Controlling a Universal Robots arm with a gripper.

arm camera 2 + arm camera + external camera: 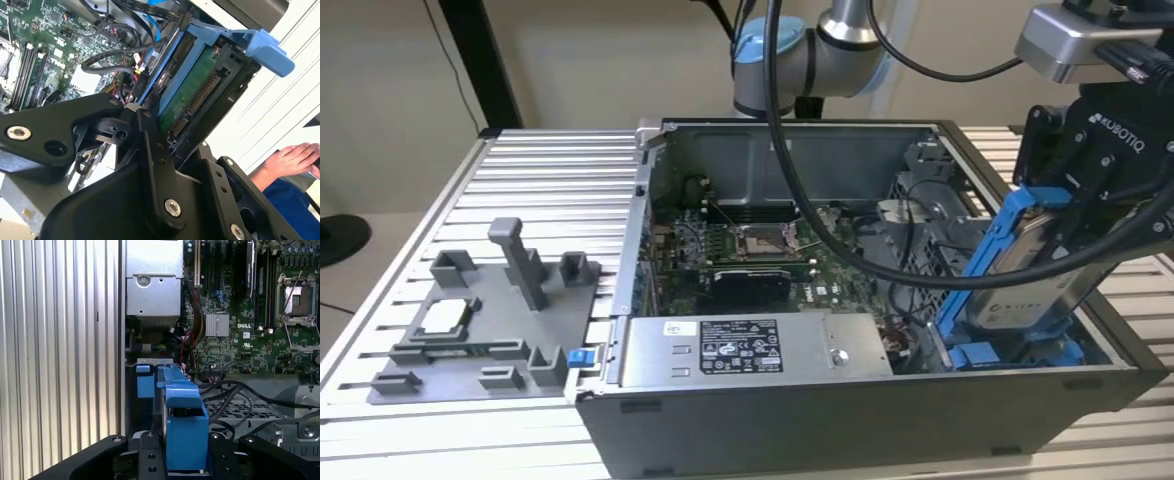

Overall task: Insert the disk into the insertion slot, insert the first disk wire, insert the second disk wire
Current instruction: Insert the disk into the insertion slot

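My gripper (pixel 1083 205) is shut on the disk (pixel 1025 272), a silver-grey drive framed by blue rails. I hold it tilted, its lower end down inside the open computer case at the exterior view's right. Just below that end sit the blue rails of the insertion slot (pixel 1014 353). In the second wrist view my black fingers (pixel 152 150) clamp the disk (pixel 192 95), whose green board and connector face out. In the first wrist view the disk's blue rail (pixel 185 425) stands between my fingers, with a blue tab of the insertion slot (pixel 145 385) beside it. Black wires (pixel 235 390) lie loose beside the bay.
A grey metal box with a white sticker (pixel 747 350) fills the case's front, the motherboard (pixel 747 250) behind it. A grey fixture tray with pegs (pixel 480 320) lies on the ribbed table at the exterior view's left. A person's hand (pixel 287 157) rests beyond the case.
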